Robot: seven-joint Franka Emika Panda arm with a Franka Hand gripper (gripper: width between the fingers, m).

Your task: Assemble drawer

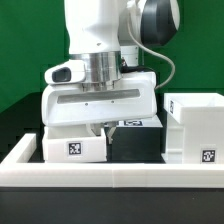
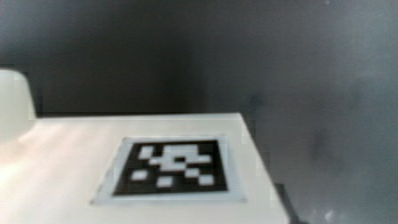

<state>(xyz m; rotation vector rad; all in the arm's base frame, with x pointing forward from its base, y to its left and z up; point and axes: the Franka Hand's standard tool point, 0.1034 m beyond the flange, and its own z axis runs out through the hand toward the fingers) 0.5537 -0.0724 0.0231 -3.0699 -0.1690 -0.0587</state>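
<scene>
Trays and shell of the drawer set sit on the black worktop point(image 1: 137, 146), behind the long low white border rail point(image 1: 110, 177) that runs along the front. The shallow white plastic rectangular tray point(image 1: 72, 147) lies toward the exterior view's left, its front face showing a black-and-white square tag point(image 1: 72, 150). The tall white cube-like hollow plastic shell point(image 1: 195, 125) stands at the exterior view's right, apart from the tray with a dark gap between them, and bears its own tag low on the front. The white robot arm point(image 1: 100, 35) hangs straight down over the tray, its broad white wrist block just above the tray's top. The fingers point(image 1: 101, 129) reach down at the tray's inner edge (only a sliver of them shows under the block), nearly closed, but I cannot tell whether they grip anything. Just behind them another tagged white part point(image 1: 130, 123) peeks out, mostly hidden. The wrist view shows a flat white surface with a square tag point(image 2: 173, 168) close below the camera and dark worktop beyond it.
</scene>
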